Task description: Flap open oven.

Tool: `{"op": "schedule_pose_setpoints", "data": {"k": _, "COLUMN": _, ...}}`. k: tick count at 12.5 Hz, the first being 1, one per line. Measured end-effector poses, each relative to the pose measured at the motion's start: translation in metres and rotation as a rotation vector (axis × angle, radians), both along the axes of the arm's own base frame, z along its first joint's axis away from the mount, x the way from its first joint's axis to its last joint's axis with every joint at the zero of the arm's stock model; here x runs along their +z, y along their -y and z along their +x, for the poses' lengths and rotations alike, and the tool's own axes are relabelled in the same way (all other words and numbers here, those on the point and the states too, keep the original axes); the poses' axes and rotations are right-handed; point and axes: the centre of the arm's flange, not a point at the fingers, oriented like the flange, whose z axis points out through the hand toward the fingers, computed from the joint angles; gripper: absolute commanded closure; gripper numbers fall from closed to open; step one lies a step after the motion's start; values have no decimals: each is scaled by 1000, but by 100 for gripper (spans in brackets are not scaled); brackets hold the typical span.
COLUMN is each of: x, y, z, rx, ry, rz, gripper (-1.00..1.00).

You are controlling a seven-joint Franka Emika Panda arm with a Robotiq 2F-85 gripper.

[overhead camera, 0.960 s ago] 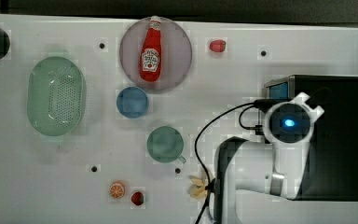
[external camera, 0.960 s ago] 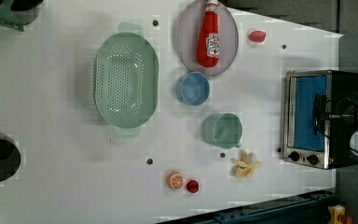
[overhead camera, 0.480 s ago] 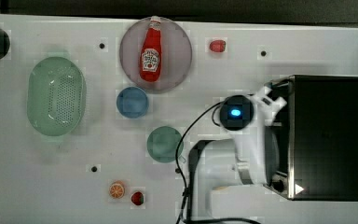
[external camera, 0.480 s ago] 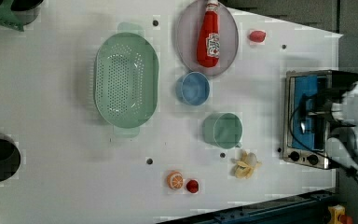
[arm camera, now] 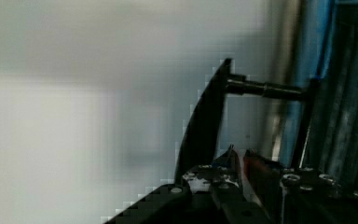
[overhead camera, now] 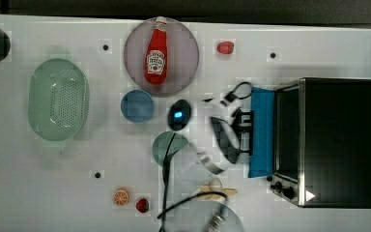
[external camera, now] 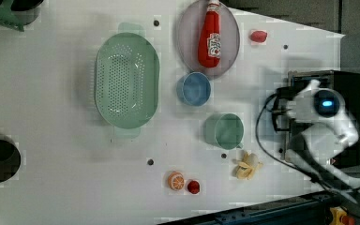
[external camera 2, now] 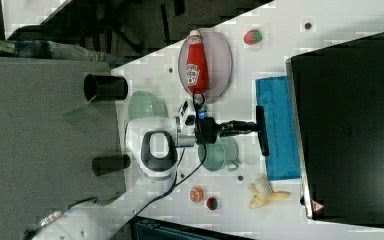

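Blue glass door (overhead camera: 262, 133) of the oven (overhead camera: 335, 142) is folded partway down (gripper (external camera 2: 252, 125) clamped on its dark handle (external camera 2: 262, 131)).

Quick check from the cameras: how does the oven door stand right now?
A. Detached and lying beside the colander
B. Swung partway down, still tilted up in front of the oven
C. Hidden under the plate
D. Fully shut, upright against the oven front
B: in the right view the blue glass door is tilted partway open on the table side of the oven, with the gripper at its dark bar handle; the top view shows the door folded partway out likewise.
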Motion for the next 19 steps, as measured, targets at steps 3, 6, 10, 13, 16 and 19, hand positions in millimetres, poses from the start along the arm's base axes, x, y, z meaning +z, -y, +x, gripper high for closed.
{"op": "schedule_pose_setpoints", "data": {"k": 3, "x": -52, "y": -34, "z": -13, "rx": -15, "ry": -6, "rz": -47, "gripper": 65}}
{"op": "schedule_pose_setpoints", "data": {"k": 6, "x": -80, "y": -44, "z": -27, "rx": -68, "ry": -5, "rz": -90, "gripper": 65}}
{"op": "schedule_pose_setpoints", "data": {"k": 10, "x": -77, "y": -44, "z": -24, "rx": -111, "ry": 36, "rz": -85, "gripper": 65}}
{"op": "schedule_pose_setpoints", "data": {"k": 13, "x": -59, "y": -44, "z": -13, "rx": -202, "ry": 94, "rz": -33, "gripper": 65}}
{"op": "schedule_pose_setpoints", "data": {"k": 16, "x": 14, "y": -51, "z": 8, "rx": -466, "ry": 231, "rz": 125, "gripper": 65}}
{"op": "schedule_pose_setpoints", "data": {"k": 19, "x": 125, "y": -54, "z": 24, "rx": -667, "ry": 376, "rz": 297, "gripper": 65}}
